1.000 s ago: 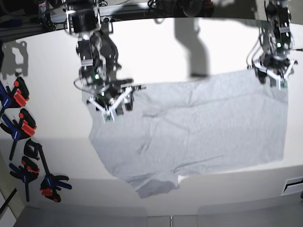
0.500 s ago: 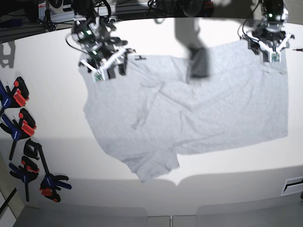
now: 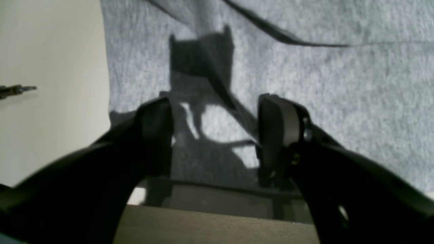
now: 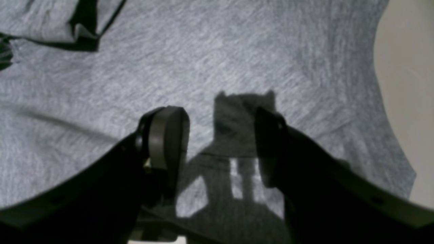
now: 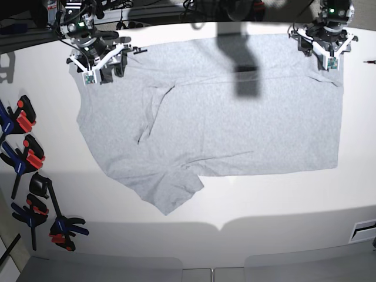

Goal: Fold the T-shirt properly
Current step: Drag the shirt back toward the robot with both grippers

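Though creased, heathered knit T-shirt (image 5: pixel 235 123) lies seemingly flat.

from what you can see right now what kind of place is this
Probably a robotics lab or workshop bench, not a home. A plain white table holds only a grey T-shirt, two robot arms end in open grippers at its far edge, and spring clamps line one side.
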{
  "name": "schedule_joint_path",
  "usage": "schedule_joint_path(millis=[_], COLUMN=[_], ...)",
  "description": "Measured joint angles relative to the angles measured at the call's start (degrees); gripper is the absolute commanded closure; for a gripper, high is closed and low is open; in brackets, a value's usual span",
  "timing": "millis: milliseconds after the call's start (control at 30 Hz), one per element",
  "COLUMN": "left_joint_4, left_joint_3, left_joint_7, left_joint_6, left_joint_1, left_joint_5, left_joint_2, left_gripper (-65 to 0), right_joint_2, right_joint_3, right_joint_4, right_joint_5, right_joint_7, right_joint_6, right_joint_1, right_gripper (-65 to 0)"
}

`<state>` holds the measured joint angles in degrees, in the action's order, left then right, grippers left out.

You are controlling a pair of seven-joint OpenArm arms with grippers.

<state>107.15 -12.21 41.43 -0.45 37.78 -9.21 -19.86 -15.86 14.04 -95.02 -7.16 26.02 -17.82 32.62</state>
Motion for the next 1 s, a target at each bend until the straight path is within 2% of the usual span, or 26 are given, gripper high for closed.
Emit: schedule_joint_path(millis=[300, 433, 767, 1000], left_joint_4=[1.9, 4.79, 7.72, 7.72], left_joint_3=[0.0, 0.02, 0.15, 0.15], left_joint_7=[1.25, 2.47, 1.05, 1.05], left_joint_6=[-0.22, -0.2, -0.22, -0.22], left_joint_1=[3.52, 3.98, 4.0, 3.96], left_joint_5=[-0.39, 0.2, 0.07, 0.07], left_joint_2=[0.15, 0.48, 0.52, 0.52], left_gripper=[-38.2, -38.2, -38.2, -38.2], right_joint_2=[-0.07, -0.2, -0.2, -0.15], right_joint_3=[0.13, 0.33, 0.37, 0.35], right_joint_4=[-0.37, -0.46, -0.83, -4.63], right_joint_5=[0.0, -0.02, -0.02, 1.18], right_joint_7=[0.96, -0.92, -1.51, 2.69], right_joint_6=[0.2, 0.66, 1.27, 1.99], right_joint_1=[0.92, 2.71, 3.8, 5.53], right_gripper=[-32.5, -32.5, -32.5, -32.5])
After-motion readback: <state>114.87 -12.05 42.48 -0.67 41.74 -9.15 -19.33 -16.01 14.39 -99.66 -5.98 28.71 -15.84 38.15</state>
